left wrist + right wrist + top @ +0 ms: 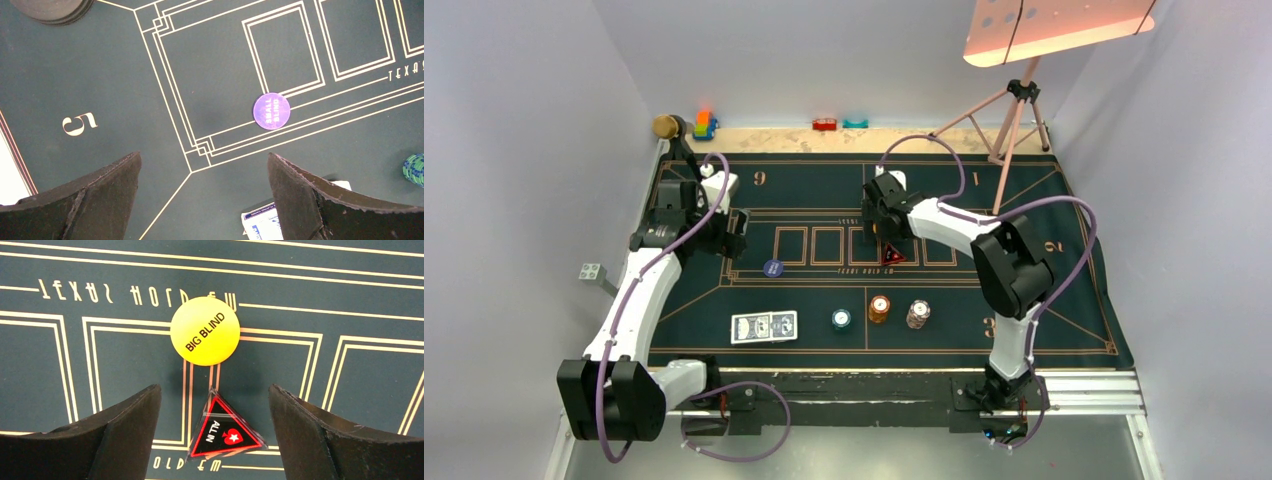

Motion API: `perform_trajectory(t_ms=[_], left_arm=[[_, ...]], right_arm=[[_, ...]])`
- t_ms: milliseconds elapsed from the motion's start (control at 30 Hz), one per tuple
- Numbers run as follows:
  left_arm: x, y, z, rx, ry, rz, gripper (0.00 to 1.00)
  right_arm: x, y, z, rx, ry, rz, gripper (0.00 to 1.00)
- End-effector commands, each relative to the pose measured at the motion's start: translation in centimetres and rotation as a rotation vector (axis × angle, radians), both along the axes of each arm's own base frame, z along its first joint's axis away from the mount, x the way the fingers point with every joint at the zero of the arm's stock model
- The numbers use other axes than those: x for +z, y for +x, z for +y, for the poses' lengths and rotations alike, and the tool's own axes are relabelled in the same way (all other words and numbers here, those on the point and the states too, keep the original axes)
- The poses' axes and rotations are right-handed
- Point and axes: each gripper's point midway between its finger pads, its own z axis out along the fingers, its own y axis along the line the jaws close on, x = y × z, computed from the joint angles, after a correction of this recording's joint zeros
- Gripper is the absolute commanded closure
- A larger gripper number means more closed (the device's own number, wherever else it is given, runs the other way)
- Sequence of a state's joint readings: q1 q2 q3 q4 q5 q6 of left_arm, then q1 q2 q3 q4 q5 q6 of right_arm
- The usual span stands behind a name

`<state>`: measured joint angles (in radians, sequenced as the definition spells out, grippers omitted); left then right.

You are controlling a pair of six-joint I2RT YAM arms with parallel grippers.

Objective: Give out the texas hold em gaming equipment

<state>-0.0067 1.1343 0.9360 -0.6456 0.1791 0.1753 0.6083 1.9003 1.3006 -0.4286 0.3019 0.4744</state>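
Note:
My left gripper (pixel 734 233) (pixel 204 156) is open and empty above the left part of the green mat. A purple "small blind" button (pixel 772 268) (pixel 271 111) lies just ahead of it. Blue-backed cards (pixel 764 326) (pixel 260 220) lie near the front. Next to them stand a teal chip stack (pixel 841 319) (pixel 415 170), an orange stack (pixel 879 308) and a white-brown stack (pixel 918 314). My right gripper (pixel 887 232) (pixel 215 388) is open. The red triangular "all in" marker (pixel 893 256) (pixel 226 431) lies on the mat between its fingers, untouched. The yellow "big blind" button (pixel 205 331) lies just beyond it.
The green felt mat (pixel 1024 300) covers the table. Toy blocks (pixel 705 124) (pixel 825 124) (pixel 855 123) and a brown ball (pixel 666 126) line the back edge. A tripod (pixel 1016 120) stands at back right. A dark round object (pixel 50 10) sits at the left wrist view's top left.

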Motion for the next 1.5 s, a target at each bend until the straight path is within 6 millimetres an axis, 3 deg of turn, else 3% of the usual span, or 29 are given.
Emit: perform_trajectory(t_ms=[0,433,667,967,1033,1200,1300,1467], left_arm=[[0.2,0.3,-0.1,-0.004,-0.015,-0.018,0.00],[0.0,0.4,-0.1,-0.002,-0.013,-0.014,0.00],[-0.1,0.5,0.0,0.001,-0.009,-0.011,0.00],[-0.2,0.4,0.1,0.002,-0.003,-0.008,0.00],[-0.2,0.4,0.1,0.002,-0.003,-0.006,0.00],[-0.2,0.3,0.1,0.000,-0.004,-0.003,0.00],[-0.2,0.2,0.0,-0.003,-0.004,-0.006,0.00],[0.0,0.2,-0.1,-0.007,-0.011,-0.010,0.00]], right_arm=[[-0.8,1.1,-0.2,-0.010,-0.028,-0.020,0.21],[-2.7,3.6,0.6,0.024,-0.074,-0.004,0.54],[-3.2,6.4,1.7,0.047,-0.093,-0.015,0.61],[-2.6,11.1,5.7,0.102,-0.035,-0.038,0.63],[-2.2,11.4,6.0,0.106,-0.034,-0.039,0.58],[1.9,10.5,4.7,0.082,-0.024,-0.101,0.22],[3.2,8.2,3.0,0.052,-0.015,-0.112,0.16],[1.7,3.4,0.1,0.002,-0.018,-0.078,0.14]])
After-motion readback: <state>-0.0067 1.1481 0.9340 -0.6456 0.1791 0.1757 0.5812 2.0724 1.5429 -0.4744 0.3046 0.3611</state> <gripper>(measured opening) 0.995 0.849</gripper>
